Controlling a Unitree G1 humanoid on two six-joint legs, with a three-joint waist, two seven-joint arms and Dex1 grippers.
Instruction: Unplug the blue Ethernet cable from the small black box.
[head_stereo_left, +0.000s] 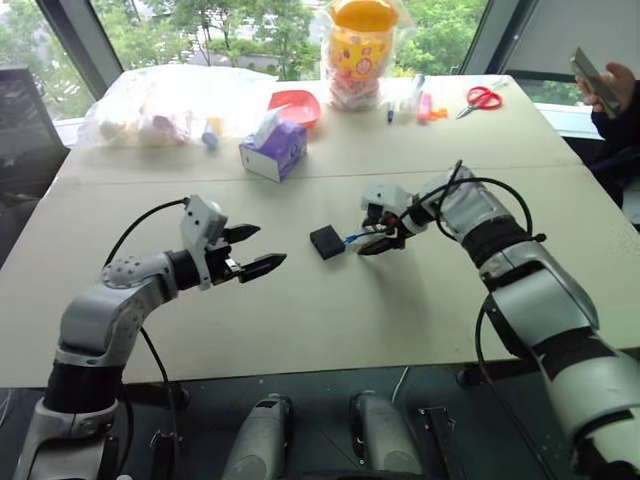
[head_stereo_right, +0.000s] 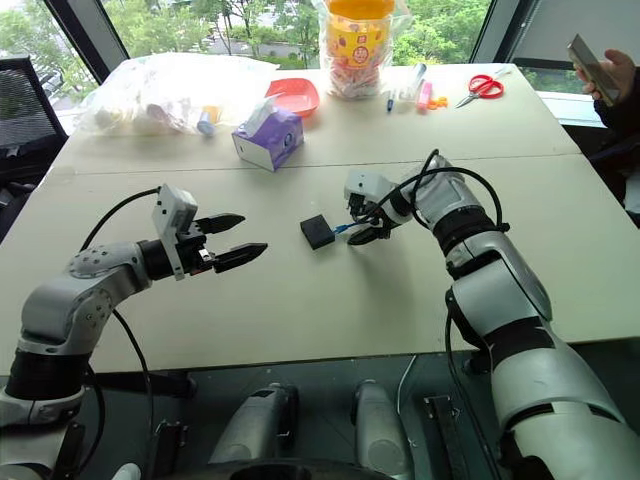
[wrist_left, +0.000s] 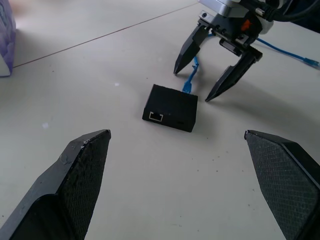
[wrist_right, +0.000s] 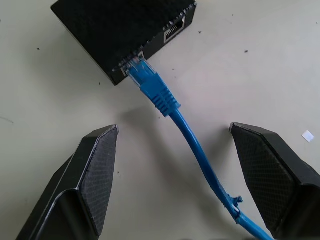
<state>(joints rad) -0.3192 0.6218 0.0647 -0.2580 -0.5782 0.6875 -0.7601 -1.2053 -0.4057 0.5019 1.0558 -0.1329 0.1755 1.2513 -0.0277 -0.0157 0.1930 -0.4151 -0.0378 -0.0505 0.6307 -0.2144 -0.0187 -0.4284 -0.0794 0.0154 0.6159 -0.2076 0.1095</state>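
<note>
Right wrist view, item one: blue Ethernet cable (wrist_right: 165, 100), plug seated in the small black box (wrist_right: 120, 32), cord running between my right claw's (wrist_right: 175, 180) two pads, which stand wide apart and hold nothing.

Item two: box lies flat mid-table, at 3 o'clock of my left claw (head_stereo_left: 255, 250), also spread wide and empty, well apart from the box.

Item three, hazards, as I judge them: box is light and unpinned, so a pull on the cord likely drags it along instead of freeing the plug. Closing on the cord behind the boot leaves the latch tab unpressed. Cord sheath looks frayed near my pads; a hard tug there may tear it.
</note>
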